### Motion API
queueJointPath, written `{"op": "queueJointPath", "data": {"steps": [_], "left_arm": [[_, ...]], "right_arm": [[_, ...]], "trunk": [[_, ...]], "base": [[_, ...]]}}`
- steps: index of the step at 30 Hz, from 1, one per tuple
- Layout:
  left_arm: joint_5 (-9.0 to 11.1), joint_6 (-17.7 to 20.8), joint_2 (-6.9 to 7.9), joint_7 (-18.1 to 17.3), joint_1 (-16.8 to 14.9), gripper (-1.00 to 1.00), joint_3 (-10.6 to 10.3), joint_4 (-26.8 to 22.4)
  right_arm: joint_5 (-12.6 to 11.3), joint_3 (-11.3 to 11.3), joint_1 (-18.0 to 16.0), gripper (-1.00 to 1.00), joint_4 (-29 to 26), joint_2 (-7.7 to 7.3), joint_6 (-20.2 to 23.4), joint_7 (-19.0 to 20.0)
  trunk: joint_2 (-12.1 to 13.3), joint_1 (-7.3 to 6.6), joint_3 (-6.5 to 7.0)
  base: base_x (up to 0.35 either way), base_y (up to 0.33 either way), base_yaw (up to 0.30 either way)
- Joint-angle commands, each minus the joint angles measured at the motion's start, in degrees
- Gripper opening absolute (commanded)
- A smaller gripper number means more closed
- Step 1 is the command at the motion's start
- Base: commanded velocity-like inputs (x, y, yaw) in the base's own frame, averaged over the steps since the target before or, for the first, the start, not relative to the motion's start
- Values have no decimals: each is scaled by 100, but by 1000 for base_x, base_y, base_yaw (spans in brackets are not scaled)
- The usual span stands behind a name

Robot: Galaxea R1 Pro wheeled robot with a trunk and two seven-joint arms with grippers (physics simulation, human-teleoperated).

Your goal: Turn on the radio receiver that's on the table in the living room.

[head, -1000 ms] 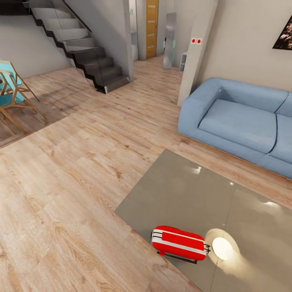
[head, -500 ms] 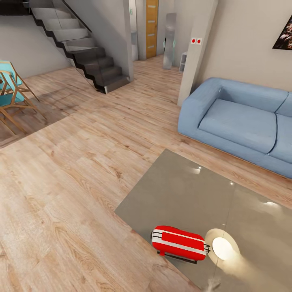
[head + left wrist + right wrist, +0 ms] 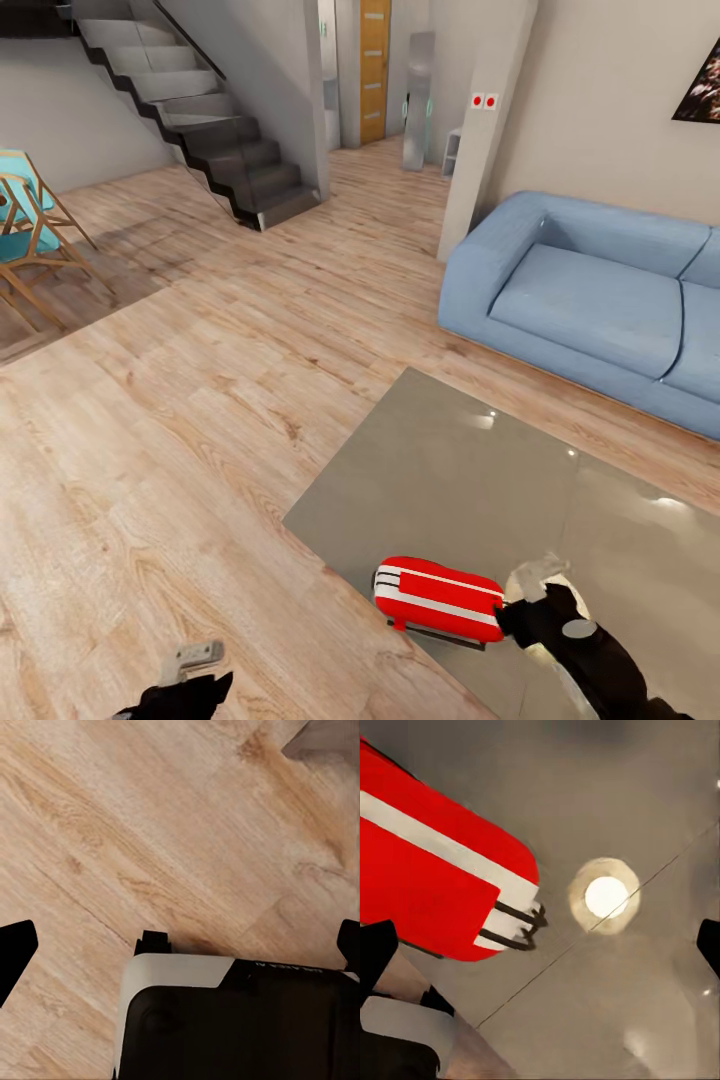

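The red radio receiver [image 3: 440,598] with white bands lies on its side near the front corner of the glossy grey table [image 3: 450,470], its thin handle pointing right. My right gripper [image 3: 530,597] hovers just off the radio's handle end, apart from it. In the right wrist view the radio receiver [image 3: 427,885] sits beside the open right gripper [image 3: 542,949], with the table top under the fingers. My left gripper [image 3: 195,668] hangs open over the wood floor to the left of the table. In the left wrist view the left gripper [image 3: 182,945] has plank floor beneath it.
A blue sofa [image 3: 600,300] stands beyond the table, against the beige wall with a framed picture [image 3: 700,90]. A dark staircase [image 3: 200,110] rises at the back left. A wooden chair with turquoise fabric [image 3: 25,230] stands at far left. A bright lamp reflection [image 3: 604,896] shines on the table.
Both arms have risen into the head view. The right gripper now sits beside the radio's handle end, covering the lamp reflection. The radio has not moved.
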Motion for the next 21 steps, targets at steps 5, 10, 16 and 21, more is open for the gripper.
{"op": "queueJointPath", "data": {"steps": [5,10,16,21], "left_arm": [[-4,50,22,-144,-30,100,-1,-38],[3,327,71,-156,-470,100,-14,54],[-34,351,-9,-156,-970,100,-51,474],[-80,241,-31,-156,-1057,100,-61,800]], "right_arm": [[-20,-35,-527,100,-14,-81,297,-10],[-26,-36,-804,100,-19,-428,288,-20],[-31,-10,-1126,100,-15,-647,342,32],[-32,1,-1408,100,-15,-817,472,513]], "trunk": [[0,-1,-1],[0,-1,-1],[0,-1,-1],[0,-1,-1]], "base": [[0,0,0],[0,0,0],[0,0,0],[0,0,0]]}}
